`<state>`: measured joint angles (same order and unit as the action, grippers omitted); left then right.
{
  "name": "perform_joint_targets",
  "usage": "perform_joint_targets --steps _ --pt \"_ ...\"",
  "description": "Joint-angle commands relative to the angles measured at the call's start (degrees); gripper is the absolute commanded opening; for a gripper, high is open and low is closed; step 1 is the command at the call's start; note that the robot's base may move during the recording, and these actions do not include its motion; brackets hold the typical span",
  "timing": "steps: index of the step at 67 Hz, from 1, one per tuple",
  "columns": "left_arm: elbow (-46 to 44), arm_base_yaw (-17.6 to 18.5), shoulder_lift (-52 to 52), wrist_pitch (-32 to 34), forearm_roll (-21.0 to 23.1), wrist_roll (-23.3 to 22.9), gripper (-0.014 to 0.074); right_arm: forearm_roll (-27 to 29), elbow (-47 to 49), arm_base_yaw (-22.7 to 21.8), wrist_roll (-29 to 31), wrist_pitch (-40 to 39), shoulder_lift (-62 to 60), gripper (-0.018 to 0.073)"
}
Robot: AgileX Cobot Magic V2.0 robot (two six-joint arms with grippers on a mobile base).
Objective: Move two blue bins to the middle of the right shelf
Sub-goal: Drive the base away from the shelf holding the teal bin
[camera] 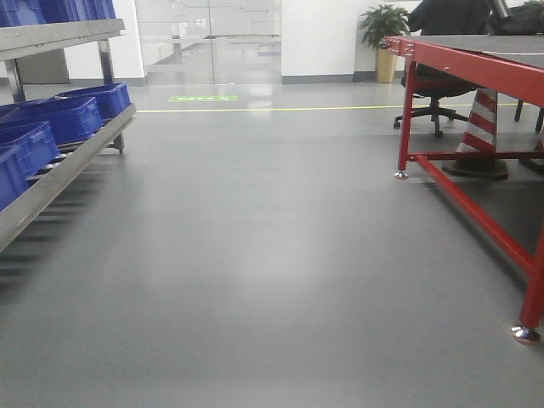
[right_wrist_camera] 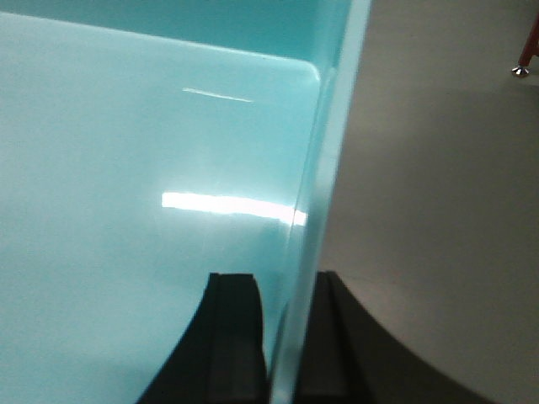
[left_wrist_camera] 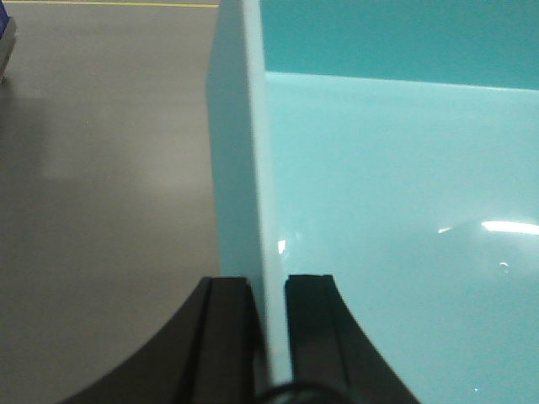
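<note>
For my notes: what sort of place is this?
Probably a factory or warehouse floor: a brushed-steel rack with dark blue plastic bins, a red-framed metal workbench, and a yellow line painted on the grey floor.

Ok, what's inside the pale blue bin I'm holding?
Nothing visible: both wrist views show the pale blue bin with a bare glossy bottom, only light glare. The left gripper and right gripper pinch opposite walls, fingers covering the near edge. Parts outside these views are unseen.

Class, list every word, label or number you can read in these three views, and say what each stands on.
Nothing can be read.
The green floor marking: too blurred to read.
The pale blue bin: plain walls, no lettering visible.
</note>
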<state>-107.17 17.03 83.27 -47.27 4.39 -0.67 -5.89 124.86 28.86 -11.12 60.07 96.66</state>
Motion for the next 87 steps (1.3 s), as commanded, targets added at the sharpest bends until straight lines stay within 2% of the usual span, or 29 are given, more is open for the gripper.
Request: perform_joint_targets --steps 1,87 --pt "-0.85 0.34 -1.31 3.37 2.44 0.01 -0.0111 -0.51 0.47 -0.07 1.27 -2.34 -0.65 -0.0151" --pt "-0.85 0.34 -1.31 3.37 2.44 0.01 -0.0111 -0.51 0.47 -0.07 1.27 -2.34 -0.65 -0.0151"
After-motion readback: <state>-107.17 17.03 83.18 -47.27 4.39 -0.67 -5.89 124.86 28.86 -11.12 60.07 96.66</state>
